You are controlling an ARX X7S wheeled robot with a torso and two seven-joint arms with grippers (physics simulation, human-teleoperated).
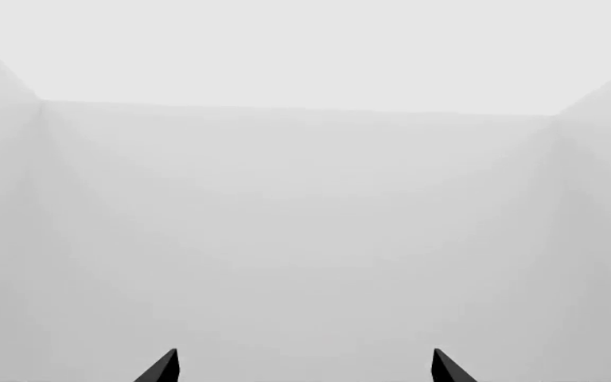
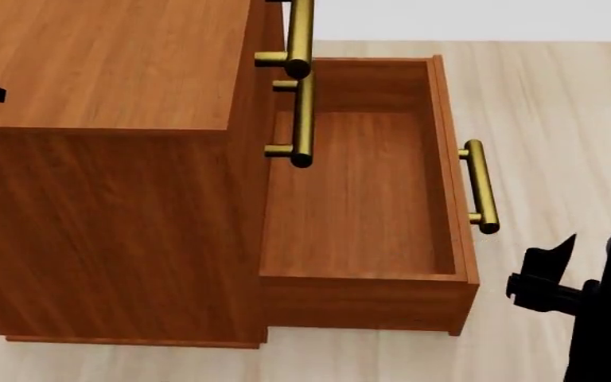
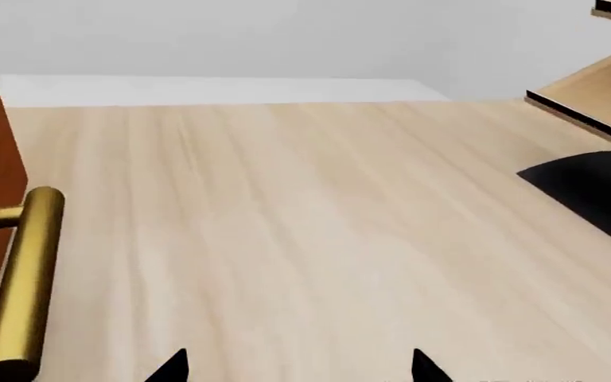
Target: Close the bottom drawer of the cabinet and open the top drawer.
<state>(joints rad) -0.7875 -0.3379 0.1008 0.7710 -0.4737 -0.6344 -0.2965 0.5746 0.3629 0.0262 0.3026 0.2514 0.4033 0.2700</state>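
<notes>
Bottom drawer (image 2: 369,199) stands pulled out over pale plank floor (image 3: 317,223); right claw (image 3: 297,368) spread.

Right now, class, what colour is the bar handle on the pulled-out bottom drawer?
Brass gold, on the reddish-brown wooden bottom drawer's cylindrical bar handle; clearest in the head view.

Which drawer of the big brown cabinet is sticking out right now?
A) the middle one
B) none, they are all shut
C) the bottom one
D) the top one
C: in the head view the bottom drawer is pulled far out of the cabinet, showing its empty inside, while the two handles above sit close to the cabinet front.
</notes>
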